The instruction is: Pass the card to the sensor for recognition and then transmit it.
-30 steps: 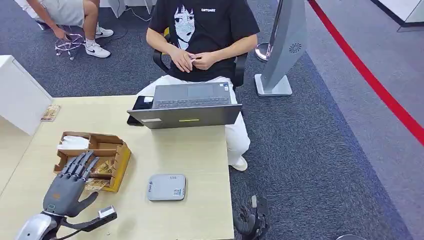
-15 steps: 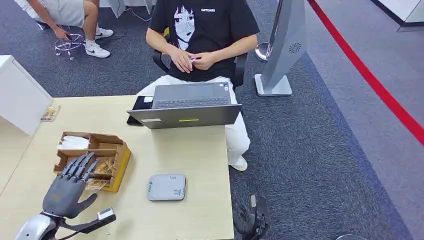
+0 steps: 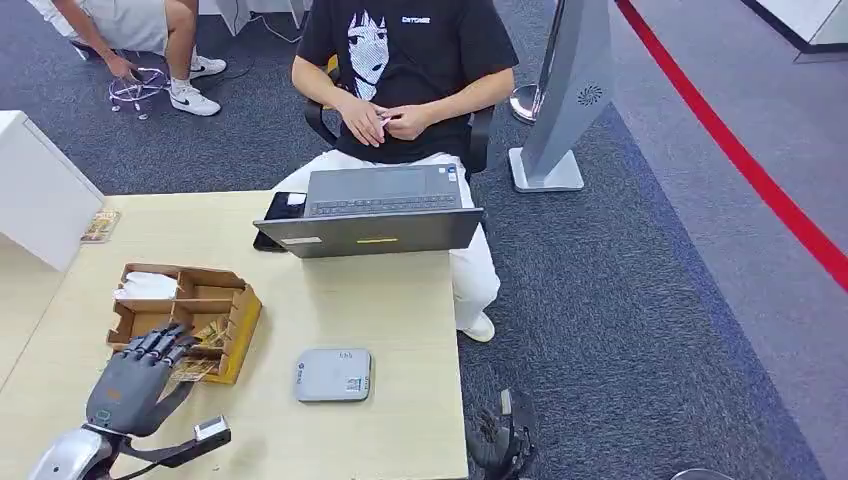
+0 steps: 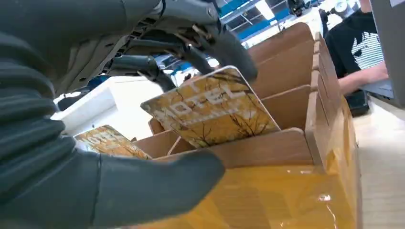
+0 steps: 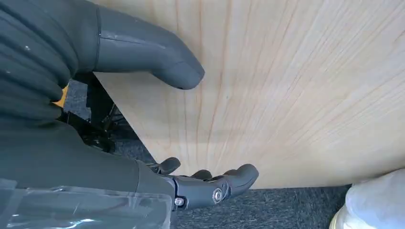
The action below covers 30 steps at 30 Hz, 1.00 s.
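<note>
The card [image 4: 210, 112] stands tilted in the cardboard box [image 3: 228, 300]; our left hand [image 3: 135, 375] has just curled its fingers [image 4: 224, 45] down onto its top edge, thumb apart, so no firm grip yet. Our right hand [image 5: 143, 157] hangs open beside the table.

Pale wood table [image 3: 400, 310] with laptop [image 3: 375, 212], cardboard organizer [image 3: 195, 315], grey sensor box [image 3: 333, 375], perhaps a phone [image 3: 280, 212].

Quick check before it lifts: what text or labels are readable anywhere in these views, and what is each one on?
"HOTEL": on the yellow card under the left hand's fingers, in the cardboard organizer.
Small white print on the person's black T-shirt: too small to read.
Markings on the grey sensor and its sticker: too small to read.
Second card: print blurred.
</note>
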Available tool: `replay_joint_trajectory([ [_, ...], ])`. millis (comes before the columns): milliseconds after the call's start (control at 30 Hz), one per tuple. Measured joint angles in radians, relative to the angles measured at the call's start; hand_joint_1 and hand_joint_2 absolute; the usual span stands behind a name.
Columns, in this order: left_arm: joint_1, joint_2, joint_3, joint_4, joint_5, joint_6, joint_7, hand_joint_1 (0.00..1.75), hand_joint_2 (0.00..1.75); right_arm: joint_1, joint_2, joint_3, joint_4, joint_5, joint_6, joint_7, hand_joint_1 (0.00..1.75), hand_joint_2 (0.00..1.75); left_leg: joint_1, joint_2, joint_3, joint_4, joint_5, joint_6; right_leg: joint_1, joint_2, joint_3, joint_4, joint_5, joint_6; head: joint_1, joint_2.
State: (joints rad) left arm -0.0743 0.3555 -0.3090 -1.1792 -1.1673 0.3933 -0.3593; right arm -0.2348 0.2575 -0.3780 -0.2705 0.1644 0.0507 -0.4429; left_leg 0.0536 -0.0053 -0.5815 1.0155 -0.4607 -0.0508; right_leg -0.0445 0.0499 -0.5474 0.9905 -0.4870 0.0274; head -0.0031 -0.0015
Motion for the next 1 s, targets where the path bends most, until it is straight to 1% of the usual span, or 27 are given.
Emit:
replay_joint_trajectory([
  [533,-0.006,0.0,0.0,0.003,0.002,-0.004,0.0,1.75,1.75,0.0,0.0,0.002,-0.001,0.0,-0.007,-0.002,0.0,1.75,0.0,0.0,0.0,0.0,0.0,0.0,0.0,0.0,0.0,0.0,0.0,0.0,0.0,0.0],
  [700,0.003,0.001,0.005,-0.017,0.006,0.032,-0.007,1.75,1.75,0.0,0.0,0.005,-0.001,0.0,-0.015,-0.002,0.0,1.75,0.0,0.0,0.0,0.0,0.0,0.0,0.0,0.0,0.0,0.0,0.0,0.0,0.0,0.0],
  [900,0.005,0.007,0.01,-0.048,0.006,0.037,-0.007,1.75,1.75,0.0,0.0,0.005,-0.001,0.0,-0.016,-0.002,0.0,1.75,0.0,0.0,0.0,0.0,0.0,0.0,0.0,0.0,0.0,0.0,0.0,0.0,0.0,0.0],
  [1000,0.006,0.009,0.01,-0.059,0.01,0.053,-0.009,1.75,1.75,0.0,0.0,0.006,-0.001,0.0,-0.017,-0.002,0.0,1.75,0.0,0.0,0.0,0.0,0.0,0.0,0.0,0.0,0.0,0.0,0.0,0.0,0.0,0.0],
])
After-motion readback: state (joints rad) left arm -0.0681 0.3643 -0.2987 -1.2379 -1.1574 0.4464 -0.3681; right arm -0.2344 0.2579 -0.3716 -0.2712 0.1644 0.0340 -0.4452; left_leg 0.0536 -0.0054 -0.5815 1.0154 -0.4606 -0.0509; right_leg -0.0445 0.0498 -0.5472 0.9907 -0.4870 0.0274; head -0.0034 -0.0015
